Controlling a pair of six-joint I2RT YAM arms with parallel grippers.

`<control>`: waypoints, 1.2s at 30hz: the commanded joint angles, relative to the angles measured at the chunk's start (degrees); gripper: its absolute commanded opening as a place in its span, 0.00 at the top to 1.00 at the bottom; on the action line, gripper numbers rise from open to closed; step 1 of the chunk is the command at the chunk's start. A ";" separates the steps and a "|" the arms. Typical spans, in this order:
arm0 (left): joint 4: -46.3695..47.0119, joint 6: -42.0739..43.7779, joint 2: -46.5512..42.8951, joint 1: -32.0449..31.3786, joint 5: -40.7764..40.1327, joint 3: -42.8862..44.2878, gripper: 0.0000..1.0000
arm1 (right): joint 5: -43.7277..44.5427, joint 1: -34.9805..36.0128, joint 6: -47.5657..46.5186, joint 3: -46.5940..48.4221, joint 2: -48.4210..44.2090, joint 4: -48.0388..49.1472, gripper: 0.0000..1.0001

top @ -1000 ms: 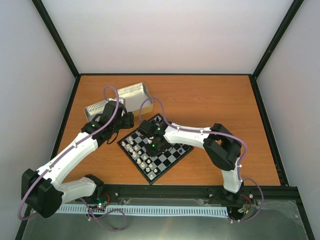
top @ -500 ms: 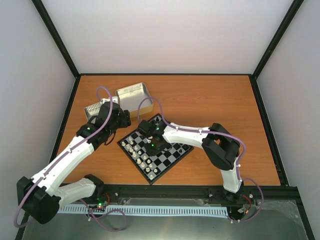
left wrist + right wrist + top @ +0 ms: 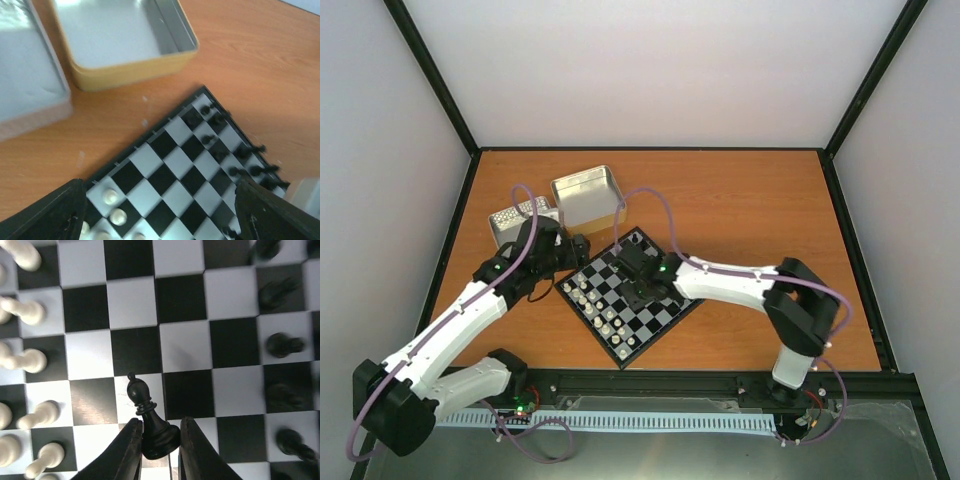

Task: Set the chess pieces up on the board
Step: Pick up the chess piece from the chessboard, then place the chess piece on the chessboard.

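Note:
The board (image 3: 660, 310) lies tilted at the table's middle; it also shows in the left wrist view (image 3: 170, 170). White pieces (image 3: 595, 305) stand along its left side, and black pieces (image 3: 672, 293) along its right. My right gripper (image 3: 642, 290) hovers over the board's middle, shut on a black bishop (image 3: 150, 422) by its base, with the fingers (image 3: 202, 460) either side. White pieces (image 3: 27, 360) are to its left and black pieces (image 3: 282, 345) to its right. My left gripper (image 3: 577, 250) is open and empty over the board's far-left corner, with wide-spread fingers (image 3: 47, 217).
An open silver tin (image 3: 586, 195) stands behind the board, also seen in the left wrist view (image 3: 125, 75). A second tin (image 3: 515, 218) lies left of it. Black frame rails (image 3: 720, 385) run along the near edge, and grey walls stand around.
My left gripper drew back toward the tins, then came forward to the board's far-left corner. My right arm stretched out rightward, and its gripper rose and shifted slightly right and farther over the board.

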 commanded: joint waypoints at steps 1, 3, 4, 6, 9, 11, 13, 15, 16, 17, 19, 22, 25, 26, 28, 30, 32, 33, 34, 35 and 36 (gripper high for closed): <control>5.22 -0.17 -0.31 0.32 16.28 -1.50 0.16 | 6.22 0.52 2.19 -6.04 -9.76 12.88 0.83; 7.74 2.15 -0.12 0.33 24.30 -1.78 0.14 | 7.31 0.55 1.98 -9.49 -13.82 17.61 0.83; 8.75 3.04 -0.12 0.32 27.82 -1.88 0.13 | 7.74 0.57 1.70 -11.21 -15.76 19.64 0.83; 10.62 4.51 -0.02 0.32 35.22 -2.02 0.12 | 7.93 0.52 0.64 -14.20 -19.84 23.84 0.83; 11.70 4.60 2.00 0.37 42.91 -1.39 0.13 | 7.96 0.52 -1.32 -18.16 -24.44 29.08 0.82; 12.55 3.37 3.80 0.32 47.01 -0.69 0.18 | 7.96 0.55 -2.71 -19.84 -26.85 32.21 0.82; 14.13 1.10 4.77 0.33 48.64 -0.52 0.25 | 7.82 0.53 -3.85 -21.12 -28.96 34.17 0.82; 17.01 -1.53 5.05 0.32 49.80 -0.91 0.32 | 8.01 0.55 -4.48 -22.18 -30.48 35.38 0.82; 18.22 -3.21 5.16 0.32 50.63 -1.09 0.35 | 8.21 0.55 -4.51 -22.47 -31.03 35.64 0.82; 19.67 -4.22 5.27 0.32 51.32 -1.22 0.38 | 8.09 0.53 -4.76 -22.71 -31.44 35.93 0.81; 22.48 -6.19 5.43 0.32 52.27 -1.74 0.42 | 7.79 0.52 -5.01 -22.85 -31.76 35.96 0.81; 25.51 -7.98 6.04 0.32 53.56 -2.82 0.47 | 7.11 0.52 -5.05 -22.68 -31.47 35.83 0.81; 25.95 -8.54 7.71 0.32 54.14 -3.42 0.52 | 6.46 0.52 -5.15 -22.59 -31.33 36.02 0.82; 26.45 -8.98 8.02 0.32 54.23 -3.68 0.53 | 6.33 0.52 -5.16 -22.55 -31.33 36.04 0.82; 27.78 -9.93 8.45 0.32 54.19 -4.29 0.56 | 5.97 0.52 -5.35 -22.40 -31.24 36.04 0.82; 29.57 -11.33 8.55 0.32 53.68 -4.40 0.58 | 5.90 0.52 -5.26 -22.46 -31.25 35.93 0.82; 30.30 -12.36 8.62 0.32 52.57 -3.87 0.62 | 5.70 0.52 -5.10 -22.57 -31.32 35.90 0.82; 30.36 -12.60 8.78 0.32 52.03 -3.54 0.64 | 5.69 0.53 -4.92 -22.59 -31.39 35.88 0.82; 30.45 -12.76 8.88 0.32 51.70 -3.39 0.66 | 5.69 0.52 -4.92 -22.60 -31.44 35.82 0.82; 30.67 -12.94 8.98 0.32 51.64 -3.47 0.67 | 5.61 0.53 -4.82 -22.60 -31.35 35.80 0.82; 30.98 -13.15 9.13 0.32 51.72 -3.67 0.68 | 5.54 0.52 -4.82 -22.55 -31.33 35.78 0.81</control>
